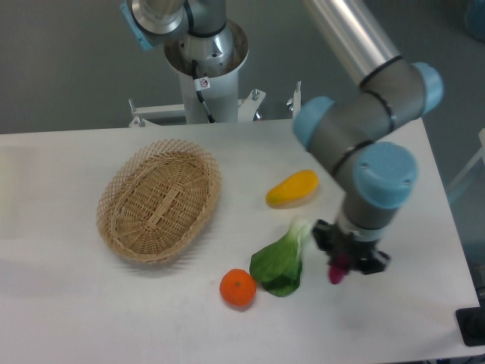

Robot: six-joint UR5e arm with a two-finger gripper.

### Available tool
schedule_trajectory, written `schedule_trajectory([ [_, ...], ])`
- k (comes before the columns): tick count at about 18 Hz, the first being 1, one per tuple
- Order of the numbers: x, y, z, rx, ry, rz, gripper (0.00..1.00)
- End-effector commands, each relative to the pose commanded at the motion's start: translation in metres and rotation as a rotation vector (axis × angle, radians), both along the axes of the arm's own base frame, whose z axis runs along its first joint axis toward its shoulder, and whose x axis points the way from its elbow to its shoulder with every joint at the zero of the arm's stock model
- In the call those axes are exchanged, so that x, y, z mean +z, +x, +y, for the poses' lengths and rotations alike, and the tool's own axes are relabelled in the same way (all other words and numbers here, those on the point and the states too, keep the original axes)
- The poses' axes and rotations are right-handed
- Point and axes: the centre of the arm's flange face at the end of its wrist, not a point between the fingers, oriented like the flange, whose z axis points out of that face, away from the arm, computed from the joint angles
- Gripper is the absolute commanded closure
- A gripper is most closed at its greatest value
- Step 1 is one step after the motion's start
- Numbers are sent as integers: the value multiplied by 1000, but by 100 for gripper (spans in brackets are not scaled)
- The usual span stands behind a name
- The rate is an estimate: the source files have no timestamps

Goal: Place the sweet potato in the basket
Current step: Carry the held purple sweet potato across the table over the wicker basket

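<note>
Gripper (pixel 341 265) clamped on the sweet potato (pixel 336 270), just right of the bok choy (pixel 280 262); basket (pixel 159 199) far left.

basket (pixel 158 200) at left, bok choy (pixel 282 260) between orange (pixel 238 288) and claw (pixel 342 265), yellow fruit (pixel 292 188) behind.

the gripper (pixel 342 262) clamps the magenta sweet potato (pixel 337 269) above the table (pixel 61 303). just to its left lies the bok choy (pixel 282 259), the orange (pixel 238 288) beyond; far left, the basket (pixel 158 199); the yellow fruit (pixel 292 187) up-left.
</note>
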Motion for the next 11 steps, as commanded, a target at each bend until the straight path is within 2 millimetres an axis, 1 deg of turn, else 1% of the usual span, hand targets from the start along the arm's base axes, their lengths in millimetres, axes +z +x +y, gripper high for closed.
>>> schedule_trajectory([
  [3,3,56,8,-66,-13,-13,73],
  [4,3,87,6,-101,-21,-22,73],
  [6,-2,120,7,-146,-33,-30,73],
  [8,-10,141,-1,-170,-46,-42,73],
  [11,-21,174,-5,-210,-64,-55,73],
])
